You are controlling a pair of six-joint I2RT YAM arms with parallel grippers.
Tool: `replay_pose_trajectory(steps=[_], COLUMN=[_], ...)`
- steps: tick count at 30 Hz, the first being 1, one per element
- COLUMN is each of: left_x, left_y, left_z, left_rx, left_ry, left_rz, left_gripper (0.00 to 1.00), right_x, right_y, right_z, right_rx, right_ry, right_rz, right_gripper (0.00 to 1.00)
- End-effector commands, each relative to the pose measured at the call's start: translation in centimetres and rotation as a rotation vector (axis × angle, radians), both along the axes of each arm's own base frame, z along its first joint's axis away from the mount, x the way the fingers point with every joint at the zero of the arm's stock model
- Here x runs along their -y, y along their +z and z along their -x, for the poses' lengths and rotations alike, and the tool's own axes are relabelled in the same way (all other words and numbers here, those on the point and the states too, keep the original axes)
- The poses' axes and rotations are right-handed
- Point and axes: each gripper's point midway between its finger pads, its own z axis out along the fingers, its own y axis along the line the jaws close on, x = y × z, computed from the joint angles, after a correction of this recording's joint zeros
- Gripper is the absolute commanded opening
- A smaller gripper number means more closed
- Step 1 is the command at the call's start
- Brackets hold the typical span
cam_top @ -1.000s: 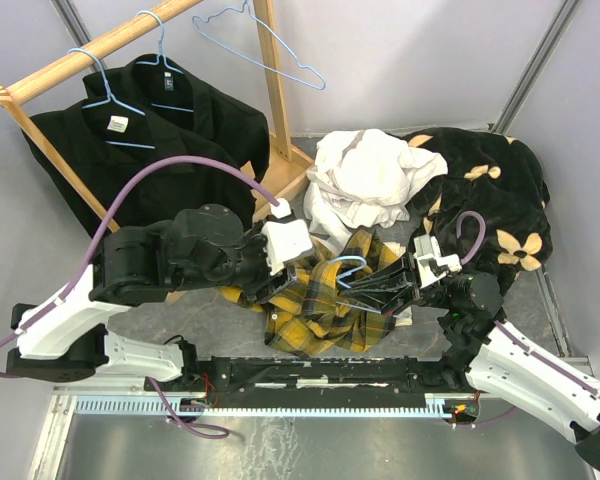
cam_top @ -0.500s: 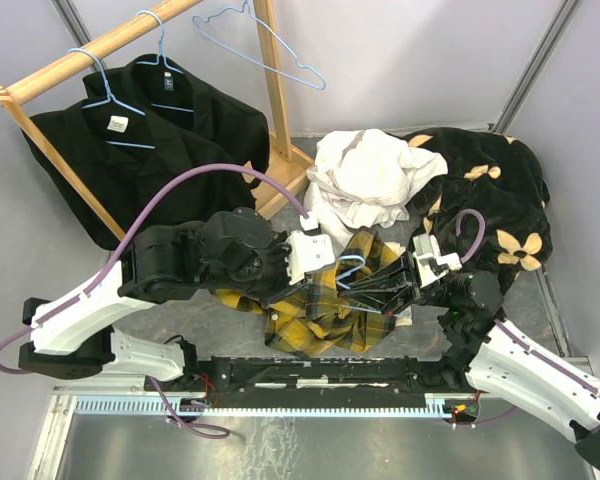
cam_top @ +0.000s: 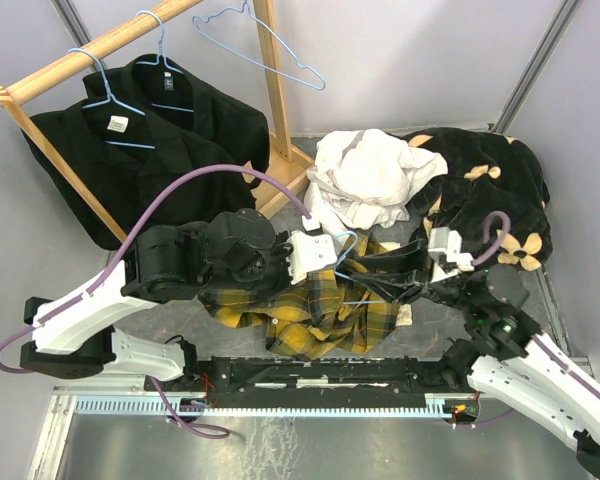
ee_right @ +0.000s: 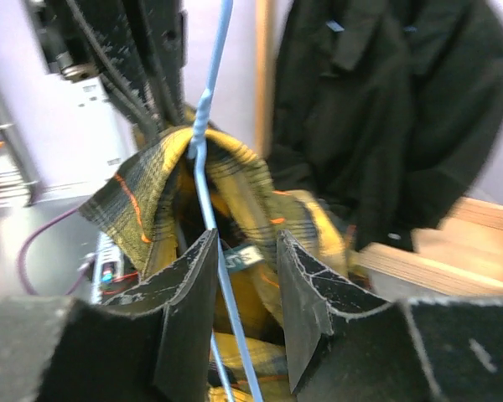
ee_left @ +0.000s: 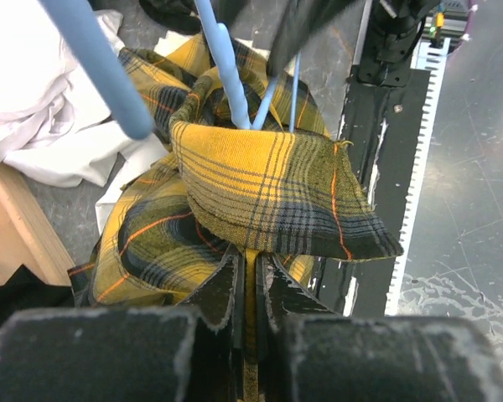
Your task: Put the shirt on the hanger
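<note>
The yellow-and-black plaid shirt (cam_top: 310, 312) lies bunched on the table between the arms. My left gripper (cam_top: 328, 266) is shut on a fold of the shirt (ee_left: 268, 193), with the cloth pinched between its fingers (ee_left: 226, 289). The light-blue hanger (cam_top: 346, 246) stands up out of the shirt's neck opening, with its wires (ee_left: 228, 79) rising through the collar. My right gripper (ee_right: 245, 251) is open; the hanger's wire (ee_right: 208, 197) passes loosely between its fingers, close to the left finger (ee_right: 189, 276). In the top view the right gripper (cam_top: 358, 276) reaches in from the right.
A wooden rack (cam_top: 276, 95) at the back left carries two black shirts (cam_top: 145, 135) on hangers and an empty blue hanger (cam_top: 270, 48). A cream-white shirt (cam_top: 372, 180) and a black floral blanket (cam_top: 495, 195) lie behind. A black rail (cam_top: 330, 375) runs along the near edge.
My left gripper has moved right and shut on the shirt's fabric. My right gripper has opened off the hanger wire and pulled back to the right. The shirt has spread leftward.
</note>
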Motion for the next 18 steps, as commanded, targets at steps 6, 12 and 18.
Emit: replay_pose_trajectory(steps=[6,12,18], left_x=[-1.7,-2.1,-1.7], left_y=[1.4,2.6,2.7], left_z=[-2.8,-4.8,-6.4], left_rx=[0.039,0.044,0.055], left_ry=[0.255,0.436,0.552], left_rz=[0.141,0.263,0.298], left_gripper=[0.03,0.03,0.03], right_x=[12.5,15.0,11.8], right_y=[-2.2,-7.3,-10.0], right_z=[-5.6,-5.7,-6.4], right_rx=[-0.216,-0.462,-0.653], right_ry=[-0.747,-0.883,-0.812], right_rz=[0.114,0.115,0.042], right_gripper=[0.46,0.47,0.50])
